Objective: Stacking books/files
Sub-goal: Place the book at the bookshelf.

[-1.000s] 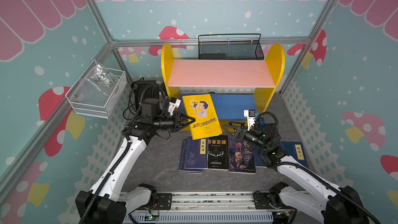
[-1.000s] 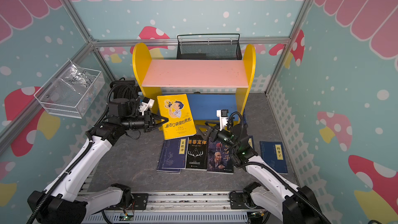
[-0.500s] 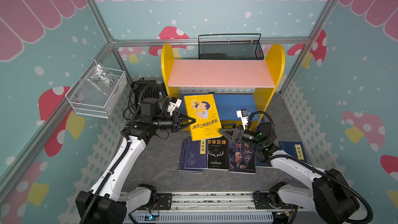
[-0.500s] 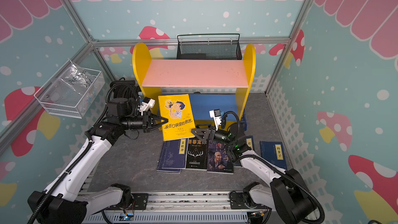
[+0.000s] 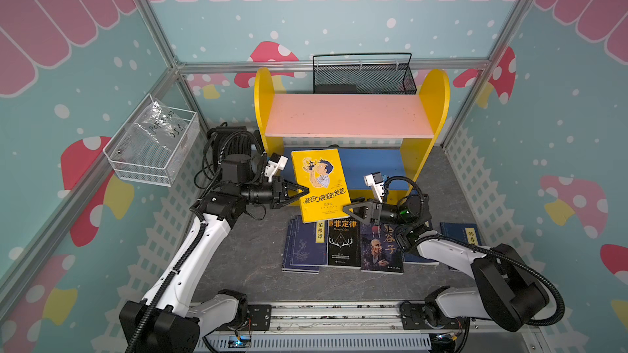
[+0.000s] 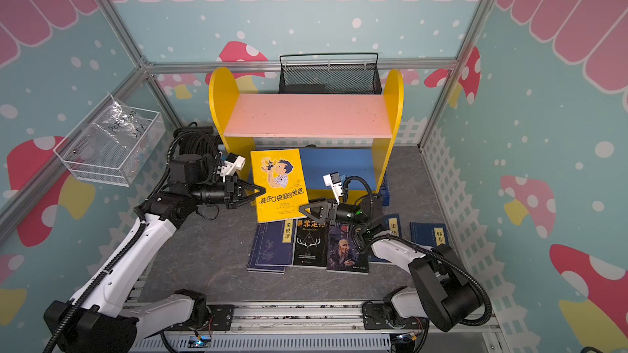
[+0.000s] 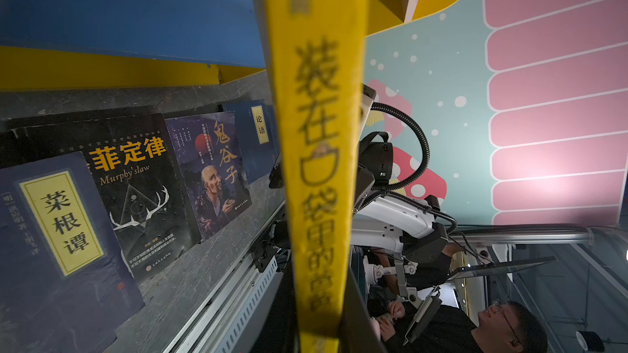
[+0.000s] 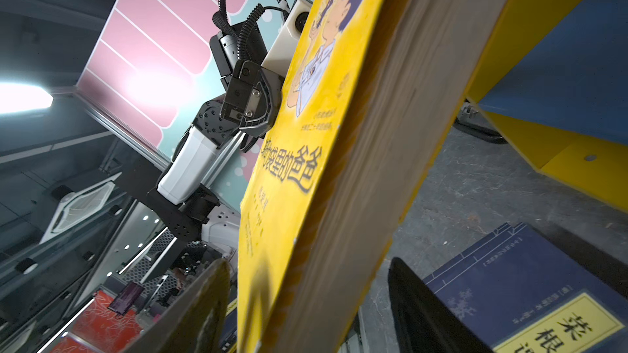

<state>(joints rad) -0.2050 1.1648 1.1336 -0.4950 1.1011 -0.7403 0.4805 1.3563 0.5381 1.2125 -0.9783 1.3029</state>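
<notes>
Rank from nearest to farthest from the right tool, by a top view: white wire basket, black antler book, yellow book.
1. Yellow book, between the fingers of the right tool.
2. Black antler book, flat on the table below.
3. White wire basket, far off to the left.

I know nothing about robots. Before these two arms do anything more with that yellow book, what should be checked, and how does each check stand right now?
1. Left gripper gripping the yellow book: ok, shut on its spine edge, with the book off the table.
2. Right gripper lined up: ok, its fingers flank the page edge.
3. Right gripper closed on the book: not ok, its jaws are open and a gap shows beside the pages.
4. Book above the navy book, black book and purple book lying below: ok, it appears lifted over them.
5. Grip firm enough not to slip: cannot tell.
</notes>
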